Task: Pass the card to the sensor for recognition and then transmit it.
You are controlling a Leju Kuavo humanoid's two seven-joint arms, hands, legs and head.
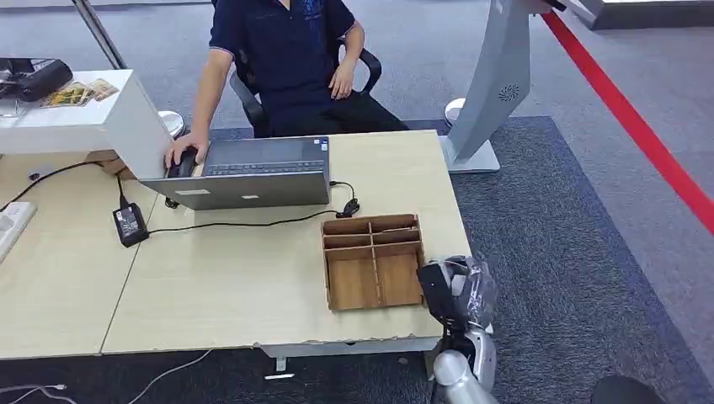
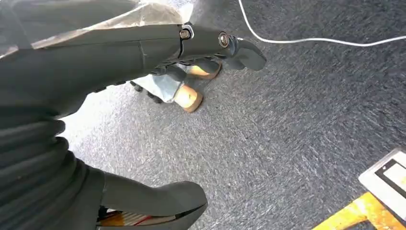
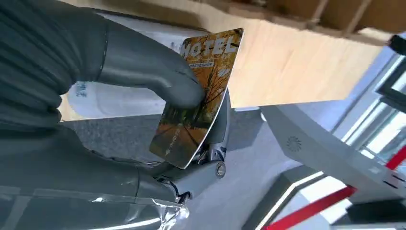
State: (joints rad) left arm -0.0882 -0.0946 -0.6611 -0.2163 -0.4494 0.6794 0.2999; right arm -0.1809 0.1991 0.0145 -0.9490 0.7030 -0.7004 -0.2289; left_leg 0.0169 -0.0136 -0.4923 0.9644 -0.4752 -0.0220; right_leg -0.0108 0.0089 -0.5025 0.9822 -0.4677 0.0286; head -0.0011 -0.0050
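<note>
Wooden divided tray [image 1: 373, 261] near table [image 1: 236, 278] front edge. Open laptop [image 1: 253, 172] behind it, black power adapter [image 1: 129, 225] to its left, cable trailing. Seated person [image 1: 286, 59], one hand on mouse [image 1: 182, 163]. Red floor stripe [image 1: 640, 135] at right.

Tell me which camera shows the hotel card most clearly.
The right wrist view: the hotel card faces the camera, pinched by the right hand, print readable. In the head view, that hand shows, but the card cannot be made out.
</note>
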